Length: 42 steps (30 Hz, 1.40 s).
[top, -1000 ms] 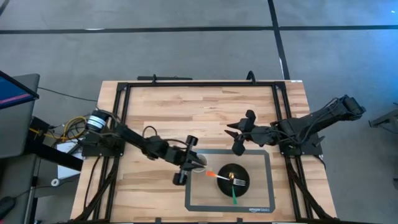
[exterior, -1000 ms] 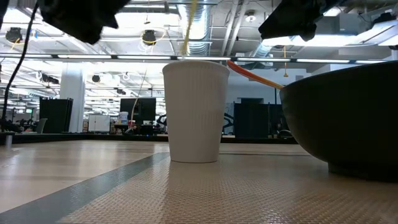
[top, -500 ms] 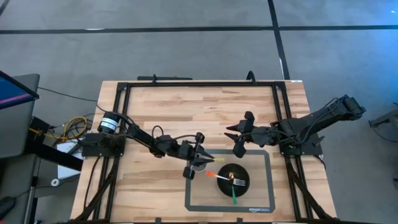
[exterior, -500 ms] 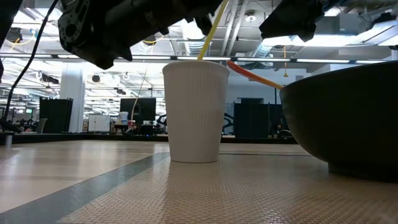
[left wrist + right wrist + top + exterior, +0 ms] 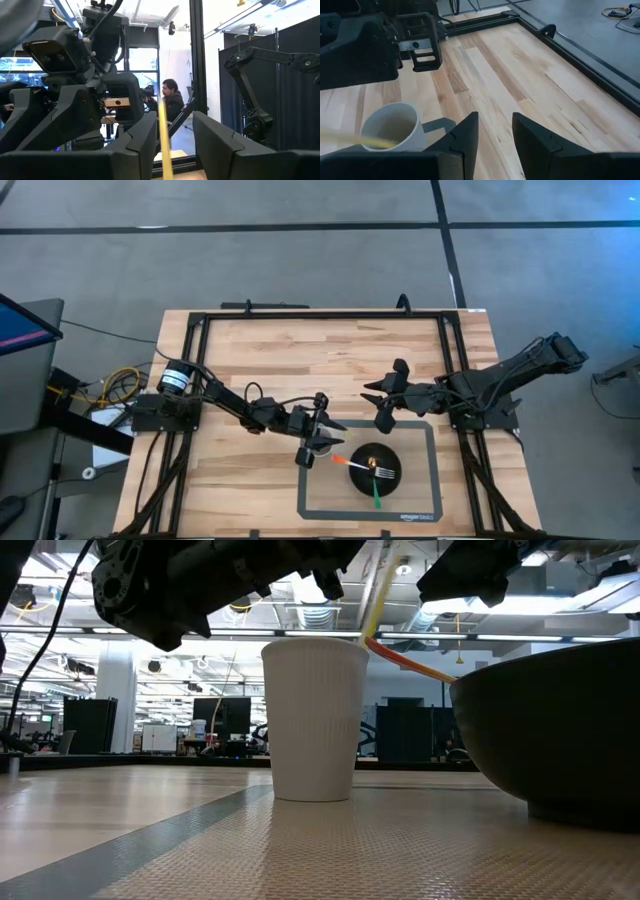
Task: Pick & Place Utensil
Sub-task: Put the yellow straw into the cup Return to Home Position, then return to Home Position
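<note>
Plainly, the only readable writing is the white "amazonbasics" mark along the near edge of the grey mat [image 5: 420,490], which lies toward the near right part of the wooden worktop [image 5: 260,350].

The yellow utensil [image 5: 378,592] is a thin straight stick. In the low view it rises steeply from the mouth of the white paper cup [image 5: 314,718], its upper end leaning a little to the right, its lower end down inside the cup. In the left wrist view the same yellow stick [image 5: 165,150] stands nearly upright between the two dark fingers. The left end effector [image 5: 322,432] hangs over the cup at the mat's left edge, its fingers set to either side of the stick; whether they actually press on it I cannot tell.

Beside the cup on the mat sits a black bowl [image 5: 374,468]. An orange-handled utensil [image 5: 345,462] lies across its left rim, handle toward the cup, and a green-handled one [image 5: 377,494] pokes out over the bowl's near rim.

The right end effector [image 5: 385,398] waits above the worktop just past the mat's far edge, its fingers spread apart.
</note>
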Tool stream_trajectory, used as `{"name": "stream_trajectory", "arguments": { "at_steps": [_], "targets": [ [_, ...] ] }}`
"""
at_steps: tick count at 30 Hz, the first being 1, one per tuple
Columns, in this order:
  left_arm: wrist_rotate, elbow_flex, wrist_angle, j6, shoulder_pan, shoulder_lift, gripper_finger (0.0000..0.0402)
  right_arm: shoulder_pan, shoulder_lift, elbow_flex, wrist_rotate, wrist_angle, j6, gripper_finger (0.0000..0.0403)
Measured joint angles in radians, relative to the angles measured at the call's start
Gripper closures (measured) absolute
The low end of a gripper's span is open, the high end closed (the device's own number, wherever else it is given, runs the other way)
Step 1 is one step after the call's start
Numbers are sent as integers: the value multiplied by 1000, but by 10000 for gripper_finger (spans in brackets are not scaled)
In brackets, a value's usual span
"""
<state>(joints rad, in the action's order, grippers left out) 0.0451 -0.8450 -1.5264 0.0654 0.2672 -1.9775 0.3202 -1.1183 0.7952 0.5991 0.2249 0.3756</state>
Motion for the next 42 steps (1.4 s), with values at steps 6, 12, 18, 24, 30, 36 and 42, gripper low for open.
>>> {"name": "stream_trajectory", "arguments": {
  "at_steps": [6,12,18,24,30,36,42],
  "targets": [
    [0,28,5,5,0,51,252,0,0,0,0,0,0,290],
    [0,150,72,8,-13,276,248,0,0,0,0,0,0,290],
    [-92,318,378,84,-54,627,261,-2,0,0,2,0,-17,290],
    [-307,503,609,73,-80,923,294,-10,15,0,4,-2,-189,290],
    [-392,680,616,13,-76,1148,357,-1,93,0,4,4,-143,290],
    [-407,794,622,-22,-78,1321,396,58,161,-43,30,11,-160,290],
    [-412,840,636,-21,-78,1361,397,27,270,-232,30,-157,-173,290]
  ]
}}
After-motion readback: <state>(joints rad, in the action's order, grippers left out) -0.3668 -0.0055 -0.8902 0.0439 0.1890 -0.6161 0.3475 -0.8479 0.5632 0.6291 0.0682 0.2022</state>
